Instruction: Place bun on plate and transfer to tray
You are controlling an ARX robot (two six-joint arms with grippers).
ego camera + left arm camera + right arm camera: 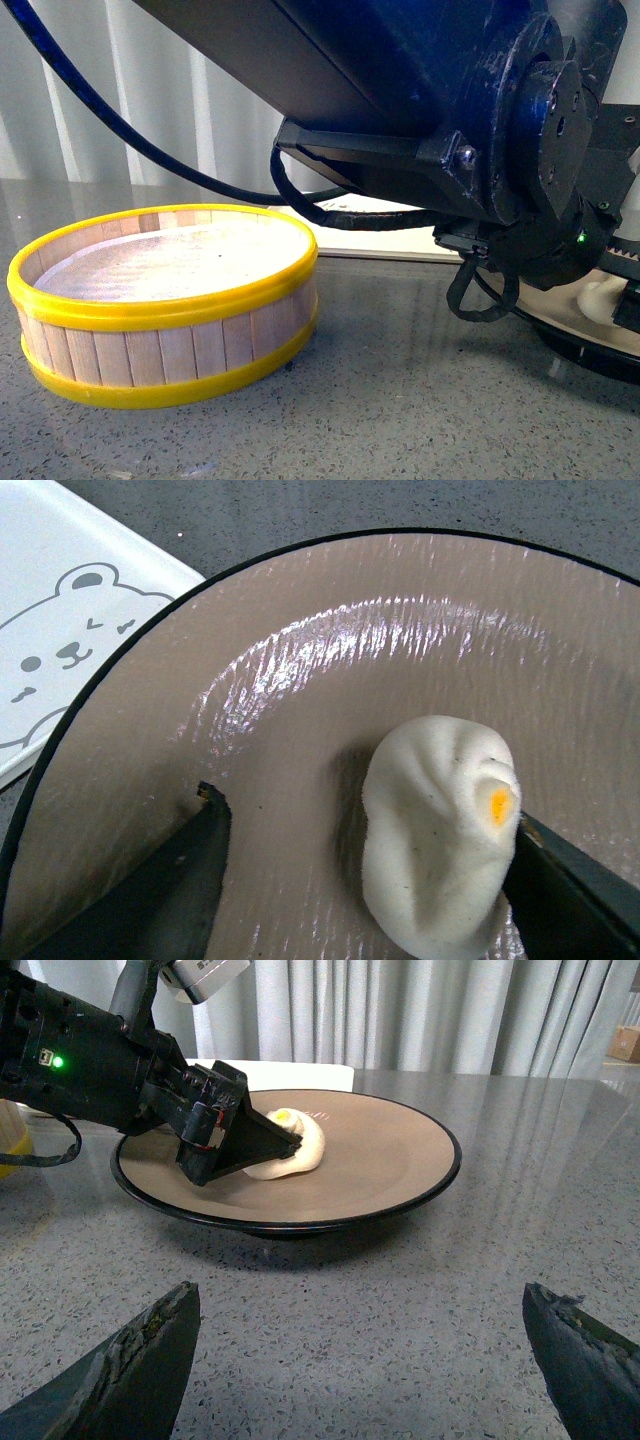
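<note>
We count one bun [440, 835], one plate [300, 680], one tray [40, 540] and one wooden steamer basket [165, 305]. We also count two grippers, the left gripper [365, 810] and the right gripper [360, 1295], each showing two dark fingers [130, 1370], four in all

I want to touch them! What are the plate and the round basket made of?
The plate looks like glazed ceramic: light makes shiny streaks on its tan inside. The basket looks like pale wooden slats with grain, held by smooth yellow rims, maybe plastic.
</note>
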